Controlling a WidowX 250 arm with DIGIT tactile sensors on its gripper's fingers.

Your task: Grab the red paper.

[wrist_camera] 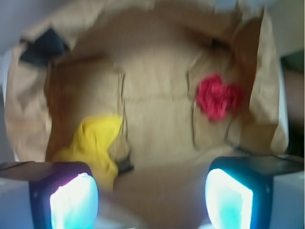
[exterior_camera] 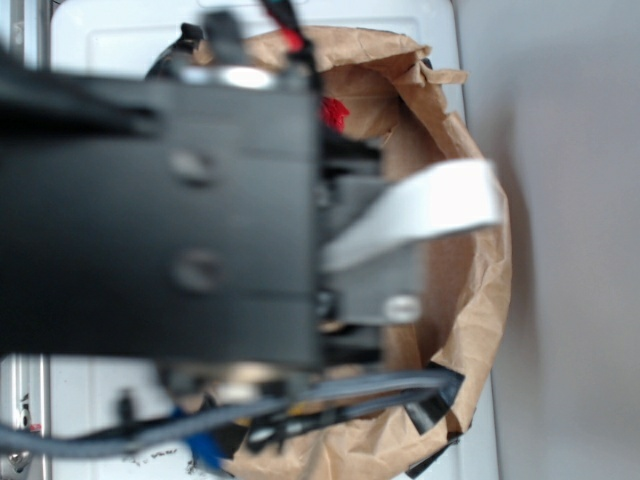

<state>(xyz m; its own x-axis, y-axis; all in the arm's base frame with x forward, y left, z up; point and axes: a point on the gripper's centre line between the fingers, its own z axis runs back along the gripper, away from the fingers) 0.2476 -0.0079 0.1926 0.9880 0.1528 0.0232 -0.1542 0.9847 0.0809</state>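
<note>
The red paper [wrist_camera: 218, 98] is a small crumpled wad lying inside the big brown paper bag [wrist_camera: 157, 95], towards the right of the wrist view. In the exterior view only a sliver of the red paper [exterior_camera: 334, 113] shows past the arm. My gripper [wrist_camera: 151, 195] is open and empty, its two fingers [wrist_camera: 228, 198] wide apart at the bottom of the wrist view. It hovers above the bag's opening, clear of the red paper, which lies up and to the right of the jaws.
A yellow cloth [wrist_camera: 95, 143] lies in the bag at the lower left, close to the left finger. The bag's walls [exterior_camera: 470, 300] stand up around the contents. The black arm [exterior_camera: 160, 220] blocks most of the exterior view. A white surface [exterior_camera: 120, 40] lies under the bag.
</note>
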